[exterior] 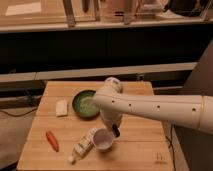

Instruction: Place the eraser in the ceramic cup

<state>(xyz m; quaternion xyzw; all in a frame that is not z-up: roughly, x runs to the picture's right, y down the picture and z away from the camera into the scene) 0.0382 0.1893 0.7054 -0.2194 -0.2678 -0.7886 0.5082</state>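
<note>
The eraser (61, 107), a small whitish block, lies flat on the wooden table (140, 150) at the left, beside the dark green bowl (85, 104). The ceramic cup (103, 139), small and white, stands near the table's front middle. My white arm reaches in from the right and bends down over the table. My gripper (115, 130) hangs just above the cup's right rim, well to the right of the eraser.
A white bottle (83, 145) lies on its side just left of the cup. An orange carrot-like object (51, 140) lies at the front left. A dark shelf unit runs along behind the table.
</note>
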